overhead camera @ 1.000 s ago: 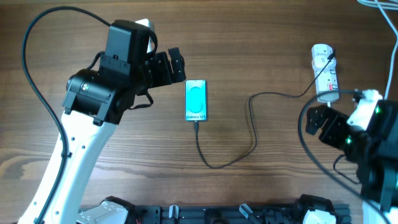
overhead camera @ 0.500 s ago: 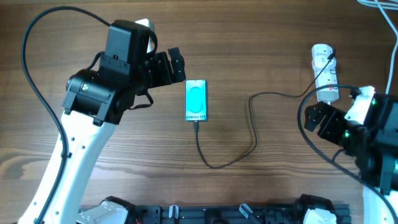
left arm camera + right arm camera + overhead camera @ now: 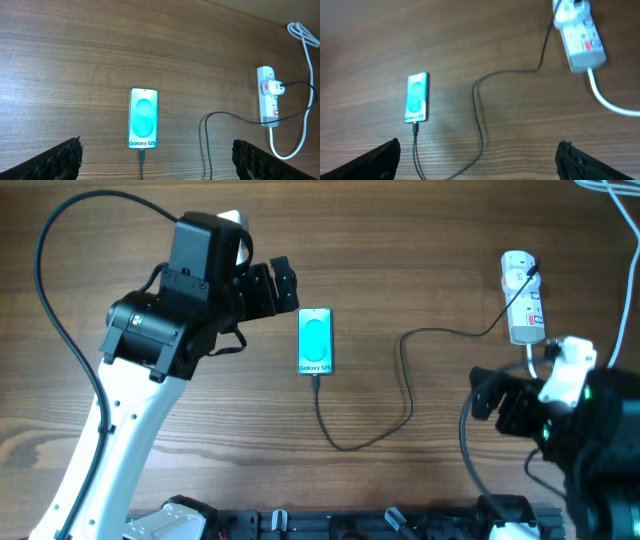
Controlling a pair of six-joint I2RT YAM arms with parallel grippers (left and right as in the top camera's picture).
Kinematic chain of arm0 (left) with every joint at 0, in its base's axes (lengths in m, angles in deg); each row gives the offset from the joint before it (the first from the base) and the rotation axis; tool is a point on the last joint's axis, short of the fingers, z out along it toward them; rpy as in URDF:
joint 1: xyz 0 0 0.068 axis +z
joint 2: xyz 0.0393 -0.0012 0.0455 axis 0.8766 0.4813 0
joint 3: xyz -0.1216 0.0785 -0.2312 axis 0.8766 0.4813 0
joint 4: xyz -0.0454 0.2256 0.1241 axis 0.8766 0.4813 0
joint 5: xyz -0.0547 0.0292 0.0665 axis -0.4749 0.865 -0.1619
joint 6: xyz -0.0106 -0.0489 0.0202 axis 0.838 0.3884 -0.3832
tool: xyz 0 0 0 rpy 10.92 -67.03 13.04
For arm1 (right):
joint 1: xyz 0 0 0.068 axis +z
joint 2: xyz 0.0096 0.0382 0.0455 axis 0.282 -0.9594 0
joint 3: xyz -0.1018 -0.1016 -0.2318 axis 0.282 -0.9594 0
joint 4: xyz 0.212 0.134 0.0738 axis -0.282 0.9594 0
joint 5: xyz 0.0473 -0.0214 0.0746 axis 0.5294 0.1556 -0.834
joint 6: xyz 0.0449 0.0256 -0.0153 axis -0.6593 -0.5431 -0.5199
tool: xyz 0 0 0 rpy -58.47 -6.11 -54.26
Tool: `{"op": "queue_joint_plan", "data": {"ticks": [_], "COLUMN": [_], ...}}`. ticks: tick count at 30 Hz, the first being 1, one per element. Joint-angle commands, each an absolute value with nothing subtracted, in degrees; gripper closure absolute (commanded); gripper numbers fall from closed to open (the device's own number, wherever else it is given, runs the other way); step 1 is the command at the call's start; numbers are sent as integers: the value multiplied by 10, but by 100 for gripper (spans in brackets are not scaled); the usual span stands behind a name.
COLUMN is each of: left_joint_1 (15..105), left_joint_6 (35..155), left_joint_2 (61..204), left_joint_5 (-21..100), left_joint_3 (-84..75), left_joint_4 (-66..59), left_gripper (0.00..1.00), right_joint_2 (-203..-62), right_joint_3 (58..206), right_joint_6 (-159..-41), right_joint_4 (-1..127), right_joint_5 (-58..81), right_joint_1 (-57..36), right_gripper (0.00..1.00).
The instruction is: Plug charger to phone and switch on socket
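Though gaping and empty, left pincer [image 3: 272, 287] near phone [image 3: 315, 340] edge, right pincer [image 3: 499, 402] near socket [image 3: 524, 306].

Looks like matt, grained brown wood across table [image 3: 420, 260]. Glows glossy on phone [image 3: 315, 341] screen. Reads as smooth white plastic on socket [image 3: 524, 300], matt black sheath on charger [image 3: 440, 330].

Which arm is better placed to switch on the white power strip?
Right. The right arm is near the white power strip; the left arm is to the left of the teal-screened phone.
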State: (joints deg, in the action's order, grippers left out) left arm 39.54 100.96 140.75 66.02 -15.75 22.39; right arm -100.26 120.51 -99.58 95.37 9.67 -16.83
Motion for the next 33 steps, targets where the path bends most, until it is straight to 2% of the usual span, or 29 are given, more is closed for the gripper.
{"op": "queue_joint_plan", "data": {"ticks": [1, 5, 7, 14, 18, 20, 27, 31, 33], "left_joint_1": [395, 395, 395, 395, 395, 395, 395, 395, 395], "left_joint_6": [1013, 1013, 1013, 1013, 1013, 1013, 1013, 1013, 1013], "left_joint_2": [1404, 1404, 1404, 1404, 1404, 1404, 1404, 1404, 1404], "left_joint_5": [668, 668, 668, 668, 668, 668, 668, 668, 668], "left_joint_3": [-155, -155, -155, -155, -155, -155, -155, -155, -155], "left_joint_4": [222, 222, 222, 222, 222, 222, 222, 222, 222], "left_gripper": [0, 0, 0, 0, 0, 0, 0, 0, 0], "right_joint_2": [-922, -832, -785, -650, -627, -616, -616, -616, -616], "right_joint_3": [1203, 1154, 1092, 832, 738, 710, 660, 591, 584], "right_joint_6": [-960, -871, -861, -860, -772, -758, -758, -858, -866], "right_joint_4": [946, 909, 863, 582, 419, 377, 296, 220, 222], "right_joint_5": [131, 109, 98, 33, 27, 43, 97, 150, 162], "right_joint_1": [-150, -149, -149, -125, -125, -125, -125, -125, -125], "right_gripper": [0, 0, 1, 0, 0, 0, 0, 0, 0]}}
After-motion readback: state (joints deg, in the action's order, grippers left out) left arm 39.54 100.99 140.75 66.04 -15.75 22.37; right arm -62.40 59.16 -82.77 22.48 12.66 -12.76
